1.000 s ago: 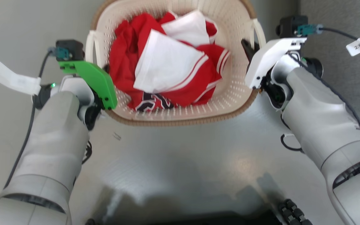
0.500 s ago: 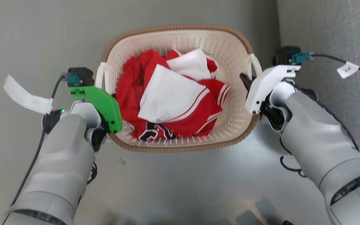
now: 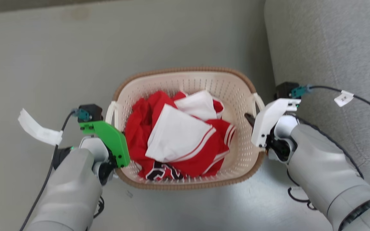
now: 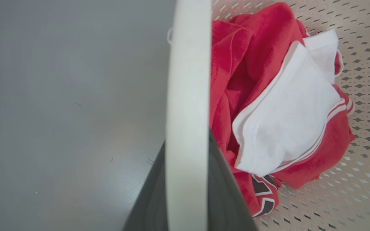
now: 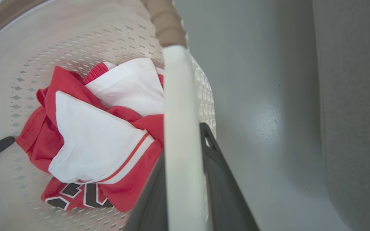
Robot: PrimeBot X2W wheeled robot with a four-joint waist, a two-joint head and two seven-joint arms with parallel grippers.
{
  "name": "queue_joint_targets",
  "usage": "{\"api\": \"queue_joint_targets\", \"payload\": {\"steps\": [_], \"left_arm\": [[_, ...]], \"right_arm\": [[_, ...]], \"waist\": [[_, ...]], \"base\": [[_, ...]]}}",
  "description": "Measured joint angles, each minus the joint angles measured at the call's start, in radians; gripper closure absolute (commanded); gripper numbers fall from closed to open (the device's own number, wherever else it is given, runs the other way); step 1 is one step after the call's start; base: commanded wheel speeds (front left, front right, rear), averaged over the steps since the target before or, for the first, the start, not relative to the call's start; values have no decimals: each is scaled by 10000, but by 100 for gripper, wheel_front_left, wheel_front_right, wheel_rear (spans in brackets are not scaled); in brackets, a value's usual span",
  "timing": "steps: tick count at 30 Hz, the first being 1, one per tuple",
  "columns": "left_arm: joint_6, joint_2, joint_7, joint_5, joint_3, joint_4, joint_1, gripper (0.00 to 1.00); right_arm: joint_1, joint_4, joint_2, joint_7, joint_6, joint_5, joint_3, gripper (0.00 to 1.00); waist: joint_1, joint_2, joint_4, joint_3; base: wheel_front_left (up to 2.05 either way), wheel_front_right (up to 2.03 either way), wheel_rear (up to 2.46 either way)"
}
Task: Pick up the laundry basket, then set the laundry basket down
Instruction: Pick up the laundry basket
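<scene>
The laundry basket (image 3: 241, 154) sits at the centre of the head view, held at both sides. The left gripper (image 4: 187, 141) is clamped on the white left handle (image 4: 188, 80), one dark finger on each side of it. The right gripper (image 5: 185, 141) pinches the right handle (image 5: 178, 96) the same way. Crumpled red and white garments (image 3: 178, 141) lie inside (one shows dark lettering). Grey floor (image 3: 43, 64) surrounds the basket, though whether its base touches the floor cannot be told. A grey fabric surface (image 3: 332, 48) occupies the upper right.
</scene>
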Motion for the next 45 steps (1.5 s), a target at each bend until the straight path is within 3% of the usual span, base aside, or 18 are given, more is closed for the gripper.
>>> {"api": "queue_joint_targets", "payload": {"steps": [23,45], "left_arm": [[2,48,947,-1087,-295,-65,1811,100],[17,159,1559,-1547,-543,-284,2110,100]], "right_arm": [[1847,0,-33,1501,77,836,675,100],[1847,-61,-86,2345,75,1024,970,100]], "waist": [[0,0,-117,-2935],[0,0,-181,-3260]], "base": [[0,0,0],[0,0,0]]}}
